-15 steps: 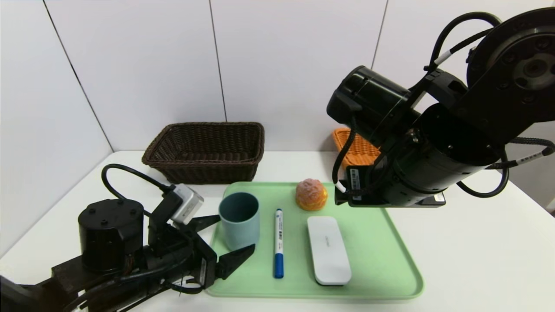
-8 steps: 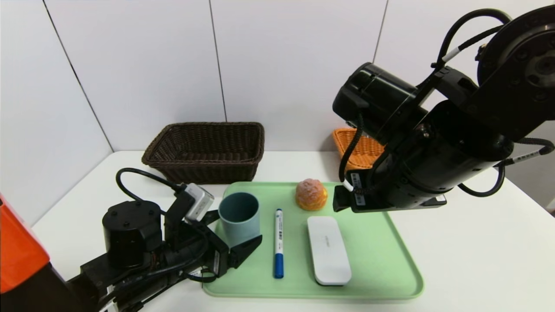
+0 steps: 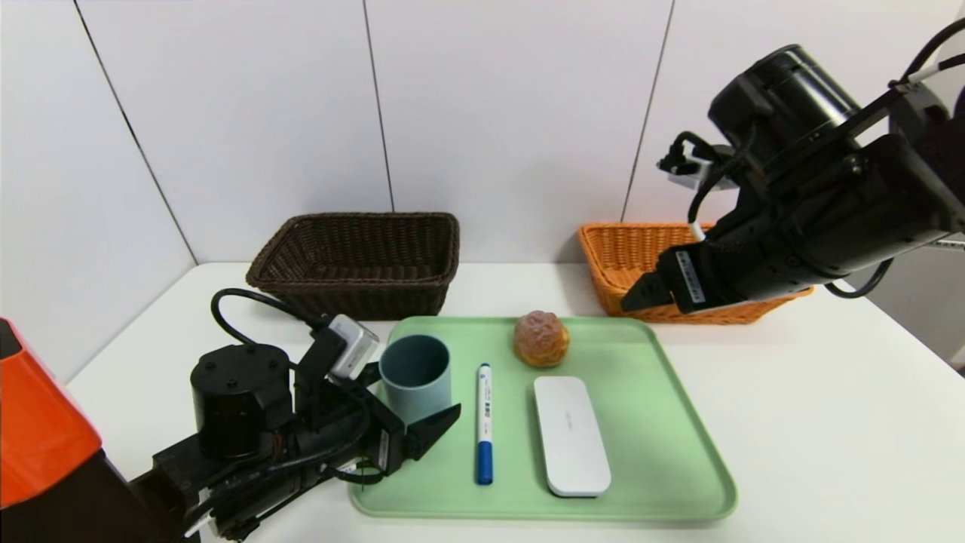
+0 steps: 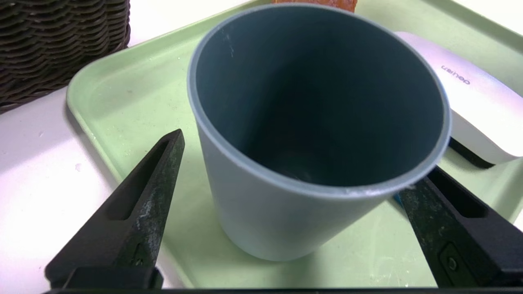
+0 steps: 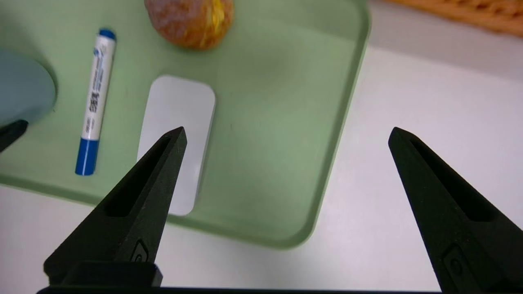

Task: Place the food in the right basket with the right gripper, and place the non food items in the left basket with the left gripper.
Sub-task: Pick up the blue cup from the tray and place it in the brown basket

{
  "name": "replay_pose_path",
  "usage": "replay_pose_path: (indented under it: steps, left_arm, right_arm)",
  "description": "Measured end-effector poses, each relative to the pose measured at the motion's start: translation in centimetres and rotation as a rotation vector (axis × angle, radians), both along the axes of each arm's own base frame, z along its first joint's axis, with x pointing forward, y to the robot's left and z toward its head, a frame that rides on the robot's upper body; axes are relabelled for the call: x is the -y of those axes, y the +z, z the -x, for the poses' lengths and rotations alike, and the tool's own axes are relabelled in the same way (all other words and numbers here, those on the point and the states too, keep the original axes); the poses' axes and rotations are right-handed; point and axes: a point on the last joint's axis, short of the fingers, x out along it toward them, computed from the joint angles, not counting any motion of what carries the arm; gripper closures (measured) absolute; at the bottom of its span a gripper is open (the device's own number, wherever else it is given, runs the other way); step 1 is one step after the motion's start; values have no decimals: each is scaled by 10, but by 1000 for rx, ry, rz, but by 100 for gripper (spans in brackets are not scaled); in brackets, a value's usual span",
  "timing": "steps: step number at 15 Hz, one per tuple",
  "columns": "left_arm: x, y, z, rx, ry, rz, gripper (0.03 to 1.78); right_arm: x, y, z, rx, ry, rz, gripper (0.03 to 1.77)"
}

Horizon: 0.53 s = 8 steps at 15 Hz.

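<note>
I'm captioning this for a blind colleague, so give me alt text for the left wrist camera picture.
A grey-blue cup stands upright on a green tray between the open fingers of the left hand. A white case lies beyond it, and a dark brown basket sits off the tray.

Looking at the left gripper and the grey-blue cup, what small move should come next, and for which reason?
Probably the left gripper should close on the cup. Its open fingers already stand on either side of the upright cup on the green tray, with a gap on the visible side, so nothing is held yet. The cup is non-food and belongs in the dark brown basket. The right gripper hangs open above the table.
</note>
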Motion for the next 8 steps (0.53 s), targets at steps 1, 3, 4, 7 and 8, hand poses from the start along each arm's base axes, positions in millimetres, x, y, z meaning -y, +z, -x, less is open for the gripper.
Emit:
replay_pose_path:
  steps: [1,3,4,7,8]
  left_arm:
    - [1,1,-1,4,3,1,12]
    - [2,1,-1,10,9,0,12]
    - [3,2,-1,12,8,1,12]
    - [5,2,-2,17,7,3,12]
    - [5,2,-2,16,6,3,12]
  right_arm:
    - [10,5,-3,27,17,-25,9]
    - [28,13,-7,76,22,-58,9]
    - [35,17,-8,99,3,-69,9]
    - [50,22,-12,138,-47,-81,9]
    - [52,21,-12,136,-55,-80,9]
